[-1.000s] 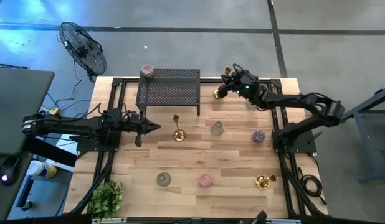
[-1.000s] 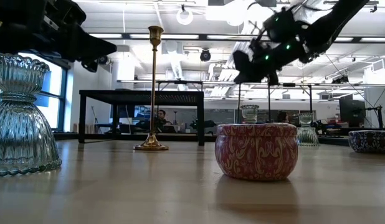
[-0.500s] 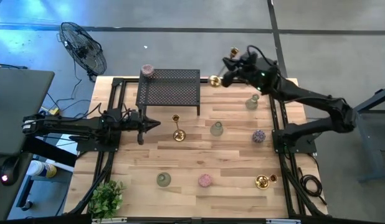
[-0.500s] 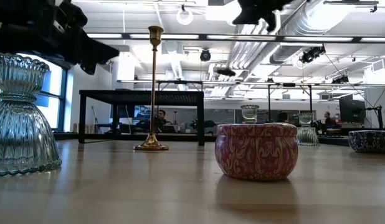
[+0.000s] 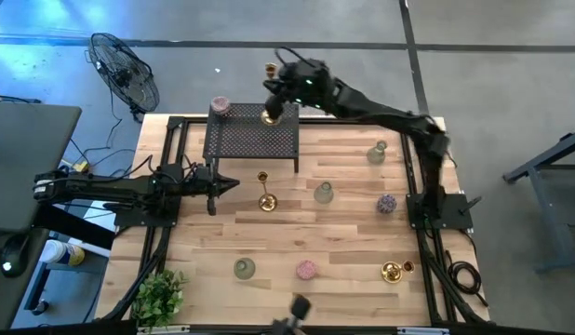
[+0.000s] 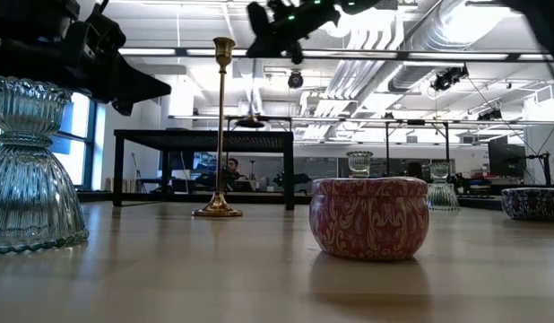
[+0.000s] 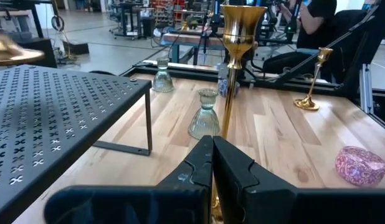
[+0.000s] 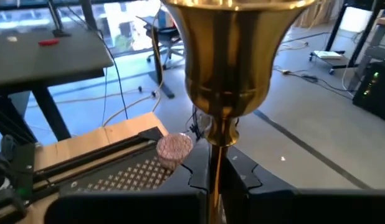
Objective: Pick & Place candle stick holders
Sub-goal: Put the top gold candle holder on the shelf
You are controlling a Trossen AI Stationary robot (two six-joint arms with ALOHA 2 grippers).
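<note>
My right gripper (image 5: 281, 93) hangs over the black mesh rack (image 5: 252, 137) at the table's far side, shut on a tall gold candlestick (image 8: 230, 56). The candlestick's round base (image 6: 250, 121) hovers just above the rack top. A pink round holder (image 5: 220, 105) sits on the rack's far left corner. My left gripper (image 5: 234, 189) is shut and level at the table's left. It points at a second tall gold candlestick (image 5: 266, 191) that stands on its base, with a gap between them. My right gripper pinches the candlestick's thin stem (image 8: 212, 165), just below the cup, between its two fingers. The fingers reach in about level from the table's right side and lie across the stem. The candlestick stands upright in the hold, lifted clear, its base over the rack.
Pale-green glass holders (image 5: 323, 193) (image 5: 377, 152) (image 5: 244, 269), a pink tin (image 5: 306, 270), a purple round holder (image 5: 387, 204) and a squat gold one (image 5: 392, 272) stand on the table. A plant (image 5: 159, 296) is at the near left corner.
My right gripper has risen and swept from the far right corner toward the table's left along the far edge. It has carried the gold candlestick, lifted clear, to above the rack. A green glass holder that the arm had covered now shows at the right.
</note>
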